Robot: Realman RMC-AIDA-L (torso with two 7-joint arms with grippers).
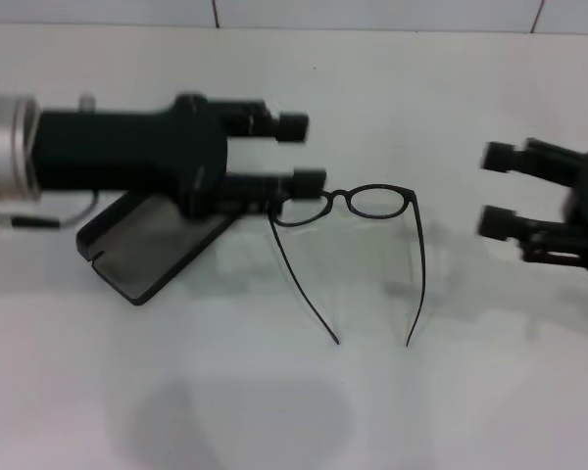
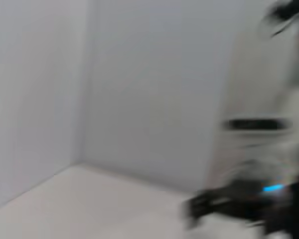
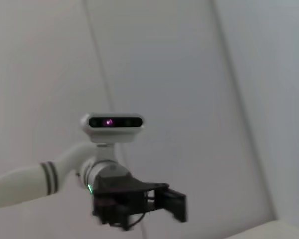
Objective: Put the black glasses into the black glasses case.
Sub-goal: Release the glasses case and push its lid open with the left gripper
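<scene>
The black glasses (image 1: 370,202) lie on the white table with both temple arms unfolded and pointing toward me. The black glasses case (image 1: 142,253) lies open to their left, partly hidden under my left arm. My left gripper (image 1: 301,153) hangs above the case's right end, open. Its nearer finger (image 1: 307,180) overlaps the left lens in the head view, but does not touch it. My right gripper (image 1: 497,189) hovers open to the right of the glasses, apart from them, with nothing between its fingers. Neither the glasses nor the case appears in the wrist views.
The white table (image 1: 294,392) meets a tiled wall (image 1: 372,12) at the back. The right wrist view shows my left wrist camera (image 3: 112,122) and my left arm's gripper (image 3: 172,205) farther off. The left wrist view shows walls and a dark gripper (image 2: 224,205).
</scene>
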